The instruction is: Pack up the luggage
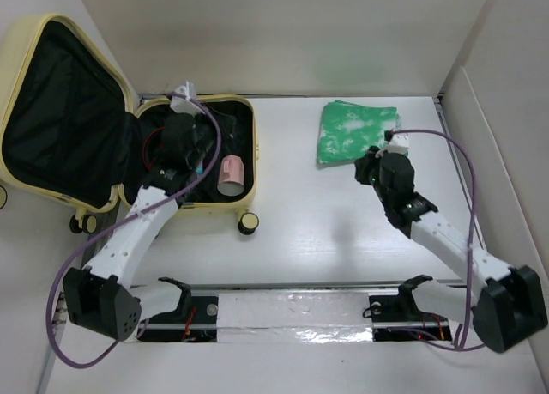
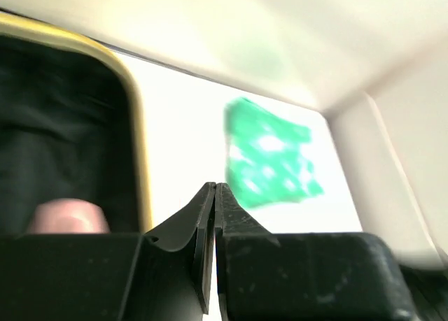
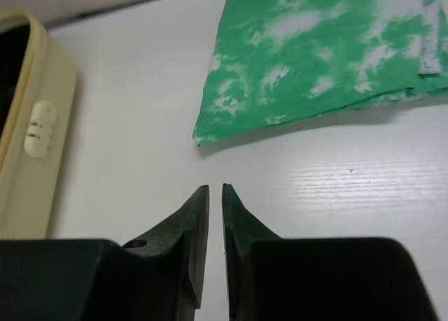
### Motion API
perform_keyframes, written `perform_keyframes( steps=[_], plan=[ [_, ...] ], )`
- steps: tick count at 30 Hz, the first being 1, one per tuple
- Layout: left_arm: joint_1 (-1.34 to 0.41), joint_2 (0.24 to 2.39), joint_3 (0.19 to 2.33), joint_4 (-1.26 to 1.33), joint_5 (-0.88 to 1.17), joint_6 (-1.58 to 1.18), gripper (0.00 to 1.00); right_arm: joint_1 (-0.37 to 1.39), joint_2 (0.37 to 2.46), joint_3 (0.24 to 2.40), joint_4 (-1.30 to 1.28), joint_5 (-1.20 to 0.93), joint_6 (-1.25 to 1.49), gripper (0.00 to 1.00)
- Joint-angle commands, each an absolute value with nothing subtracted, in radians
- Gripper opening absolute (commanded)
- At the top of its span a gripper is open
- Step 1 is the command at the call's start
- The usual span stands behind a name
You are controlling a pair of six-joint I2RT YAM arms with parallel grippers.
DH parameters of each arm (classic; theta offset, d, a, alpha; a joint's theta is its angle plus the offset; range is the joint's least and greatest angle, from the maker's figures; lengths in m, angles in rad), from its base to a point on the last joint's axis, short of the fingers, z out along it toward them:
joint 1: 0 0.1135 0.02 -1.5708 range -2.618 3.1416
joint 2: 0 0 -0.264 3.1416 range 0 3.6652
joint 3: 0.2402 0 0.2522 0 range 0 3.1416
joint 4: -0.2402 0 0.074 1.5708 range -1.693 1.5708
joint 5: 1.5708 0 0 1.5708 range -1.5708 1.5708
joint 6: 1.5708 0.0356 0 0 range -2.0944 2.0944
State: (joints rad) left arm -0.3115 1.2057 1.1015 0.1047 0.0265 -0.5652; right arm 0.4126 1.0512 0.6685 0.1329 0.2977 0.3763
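Both pincers empty: left pincer (image 2: 215, 188) pressed together over the open luggage (image 1: 60, 119), right pincer (image 3: 215, 189) a sliver apart by green cloth (image 1: 356, 130). Luggage lies near-to-far, wheels (image 1: 249, 223) toward arms, lid left.

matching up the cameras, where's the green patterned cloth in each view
Top external: green cloth upper right of centre, to the right of the luggage.
Left wrist: blurred, right of centre.
Right wrist: top right.
Shared landmark: the luggage's yellow rim, left of the cloth in every view.
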Motion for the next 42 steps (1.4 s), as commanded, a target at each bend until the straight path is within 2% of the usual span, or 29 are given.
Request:
perform_keyframes(
  steps=[1,4,5,9,10,12,13,14,17,20,23,24,25,28,29,33,39,42],
  plan=[
    [-0.415,1.099,0.976,0.26,0.052,-0.6,0.0,0.41,1.245,0.845,0.108,0.166,0.33,0.34],
    [-0.445,1.02,0.819,0.346,0.093,-0.623,0.0,0.4,1.402,1.021,0.029,0.136,0.302,0.52],
    [-0.445,1.006,0.754,0.357,0.107,-0.632,0.0,0.4,1.505,1.066,0.015,0.14,0.298,0.54],
    [-0.482,0.944,0.663,0.35,0.11,-0.618,0.0,0.39,1.796,1.332,-0.162,0.132,0.275,0.55],
    [-0.509,0.93,0.654,0.35,0.104,-0.609,0.0,0.39,1.854,1.462,-0.216,0.138,0.275,0.55],
    [-0.534,0.925,0.64,0.35,0.101,-0.607,0.0,0.39,1.992,1.558,-0.29,0.169,0.279,0.54],
    [-0.544,0.919,0.635,0.356,0.098,-0.607,0.01,0.39,2.02,1.586,-0.326,0.178,0.282,0.53],
    [-0.545,0.919,0.623,0.379,0.101,-0.609,0.07,0.399,2.042,1.61,-0.337,0.187,0.288,0.53],
    [-0.554,0.939,0.614,0.413,0.129,-0.603,0.2,0.408,2.071,1.588,-0.331,0.245,0.316,0.5],
    [-0.554,0.971,0.609,0.458,0.159,-0.589,0.27,0.408,2.095,1.583,-0.357,0.291,0.347,0.46],
    [-0.554,0.992,0.612,0.475,0.14,-0.565,0.29,0.408,2.126,1.569,-0.365,0.301,0.36,0.41],
    [-0.554,0.997,0.614,0.474,0.132,-0.557,0.3,0.408,2.135,1.568,-0.371,0.304,0.365,0.38],
    [-0.554,1.006,0.615,0.476,0.117,-0.546,0.31,0.408,2.141,1.559,-0.38,0.305,0.365,0.26],
    [-0.554,1.038,0.626,0.474,0.118,-0.532,0.34,0.429,2.102,1.47,-0.335,0.327,0.377,0.11],
    [-0.554,1.049,0.627,0.482,0.118,-0.532,0.35,0.43,2.047,1.441,-0.318,0.334,0.38,0.1],
    [-0.566,1.1,0.634,0.502,0.109,-0.541,0.36,0.459,1.91,1.298,-0.273,0.324,0.387,0.08],
    [-0.835,1.183,0.747,0.405,-0.297,-0.497,0.33,0.528,1.712,1.007,-0.189,0.296,0.403,0.11],
    [-0.85,1.274,0.799,0.393,-0.328,-0.541,0.31,0.557,1.585,0.901,-0.154,0.281,0.426,0.29]
  ],
)
